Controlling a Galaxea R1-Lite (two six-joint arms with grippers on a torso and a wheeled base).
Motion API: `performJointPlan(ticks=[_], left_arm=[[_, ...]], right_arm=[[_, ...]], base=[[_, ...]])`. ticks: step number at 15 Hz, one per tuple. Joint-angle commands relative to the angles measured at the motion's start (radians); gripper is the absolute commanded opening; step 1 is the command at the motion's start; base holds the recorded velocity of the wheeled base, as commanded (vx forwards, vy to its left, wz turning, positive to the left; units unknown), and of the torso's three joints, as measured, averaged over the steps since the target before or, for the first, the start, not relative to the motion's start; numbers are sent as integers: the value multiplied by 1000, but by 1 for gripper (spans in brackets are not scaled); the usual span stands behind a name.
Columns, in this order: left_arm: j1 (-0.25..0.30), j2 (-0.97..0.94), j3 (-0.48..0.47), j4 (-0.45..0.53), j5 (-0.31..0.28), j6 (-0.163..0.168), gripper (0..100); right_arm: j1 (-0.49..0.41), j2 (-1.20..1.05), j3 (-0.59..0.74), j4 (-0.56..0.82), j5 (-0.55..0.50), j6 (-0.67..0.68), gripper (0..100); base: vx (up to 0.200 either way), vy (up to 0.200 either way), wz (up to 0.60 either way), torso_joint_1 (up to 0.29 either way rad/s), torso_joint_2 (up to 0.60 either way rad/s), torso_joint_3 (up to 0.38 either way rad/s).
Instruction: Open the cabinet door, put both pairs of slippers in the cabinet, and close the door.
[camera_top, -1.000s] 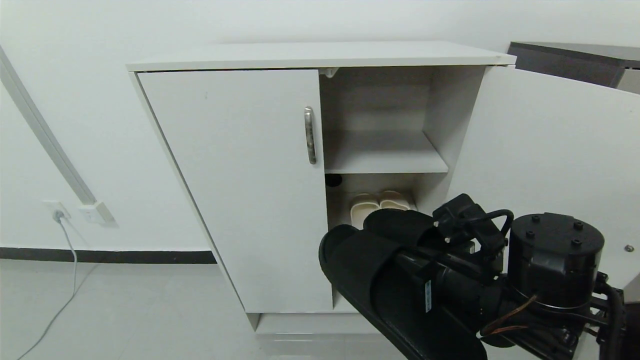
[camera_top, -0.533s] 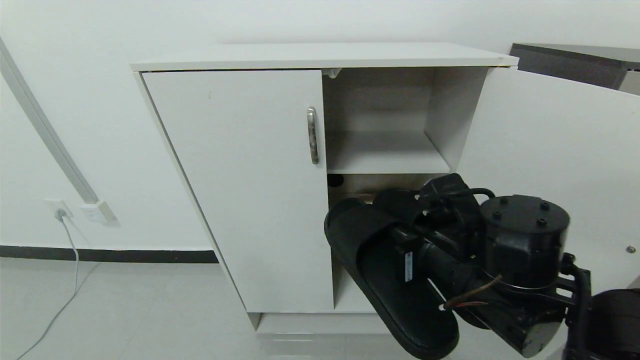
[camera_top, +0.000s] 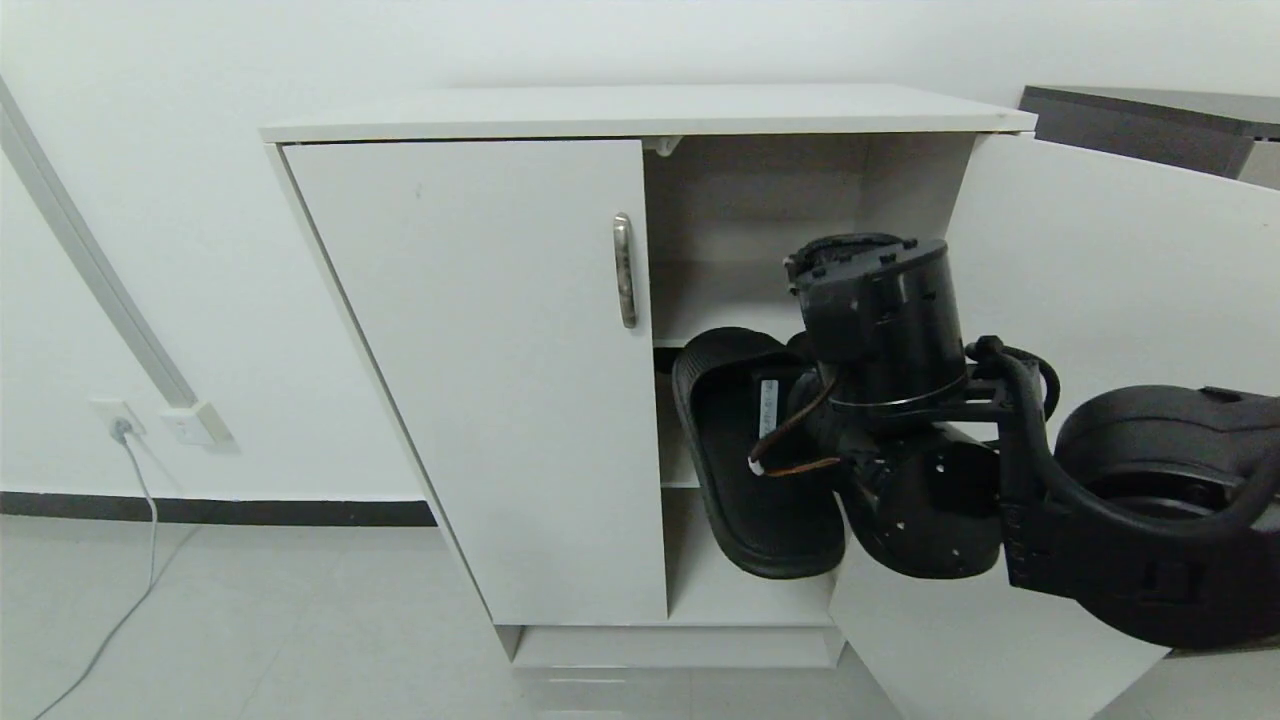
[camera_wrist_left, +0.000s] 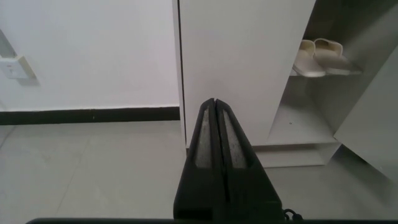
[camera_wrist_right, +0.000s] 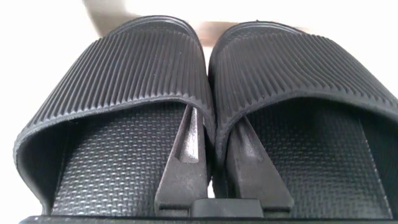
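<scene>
The white cabinet (camera_top: 640, 110) has its left door (camera_top: 470, 380) closed and its right door (camera_top: 1100, 280) swung wide. My right gripper (camera_wrist_right: 214, 158) is shut on the pair of black slippers (camera_wrist_right: 205, 81), pinching their inner sides together. In the head view the black slippers (camera_top: 750, 470) hang toes-up in the cabinet opening, just below the upper shelf (camera_top: 720, 300). A pair of beige slippers (camera_wrist_left: 320, 55) lies on a lower shelf inside. My left gripper (camera_wrist_left: 214, 102) is shut with nothing in it, low over the floor in front of the closed door.
A metal handle (camera_top: 623, 270) sits at the closed door's edge. A wall socket with a cable (camera_top: 115, 428) is low on the left wall. Dark furniture (camera_top: 1150, 120) stands behind the open door. Bare floor (camera_top: 250, 620) lies left of the cabinet.
My right arm has risen and gone forward, carrying the black slippers from low in front of the cabinet into its opening. They now hide the beige pair in the head view.
</scene>
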Motion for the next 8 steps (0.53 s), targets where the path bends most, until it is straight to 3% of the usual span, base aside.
performJointPlan(ticks=[1, 8], left_arm=[[0, 1, 0, 0, 0, 0, 0], [0, 1, 0, 0, 0, -2, 0]], right_arm=[[-13, 43, -52, 0, -7, 4, 0], [-33, 58, -58, -3, -6, 8, 0]], base=[[0, 0, 0, 0, 0, 0], [0, 0, 0, 0, 0, 0]])
